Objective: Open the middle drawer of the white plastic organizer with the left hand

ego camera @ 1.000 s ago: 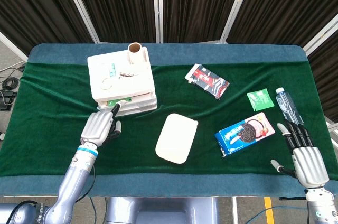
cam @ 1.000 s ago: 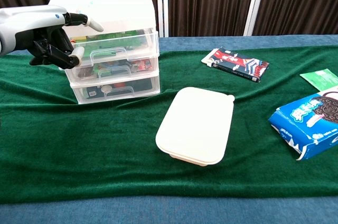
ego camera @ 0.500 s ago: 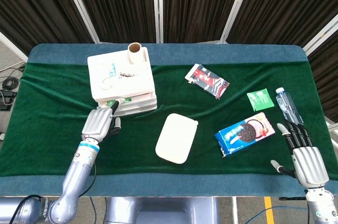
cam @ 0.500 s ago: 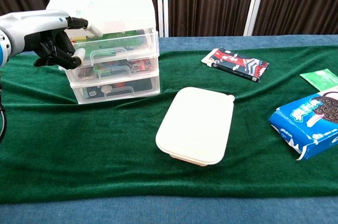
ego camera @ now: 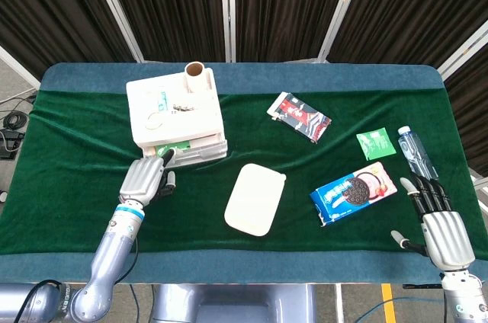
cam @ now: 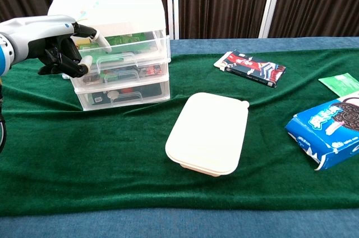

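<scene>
The white plastic organizer [cam: 120,19] stands at the back left of the green cloth, its three clear drawers facing me. The middle drawer [cam: 126,72] sits flush between the other two. My left hand [cam: 53,44] is at the organizer's front left corner with its fingers curled in. The index finger reaches onto the top drawer's front, and the curled fingertips lie against the left end of the drawers. In the head view that left hand [ego camera: 146,178] sits just in front of the organizer [ego camera: 174,110]. My right hand [ego camera: 441,225] rests far right near the table edge, fingers spread, holding nothing.
A cream lidded box [cam: 208,133] lies mid-table. An Oreo pack [cam: 328,131], a green sachet [cam: 339,83] and a dark snack packet [cam: 249,68] lie to the right. A water bottle [ego camera: 415,153] lies near my right hand. A cardboard tube [ego camera: 195,73] stands on the organizer.
My left hand has shifted slightly forward and down along the organizer's front left corner, index finger now on the top drawer's front. The right hand has not moved.
</scene>
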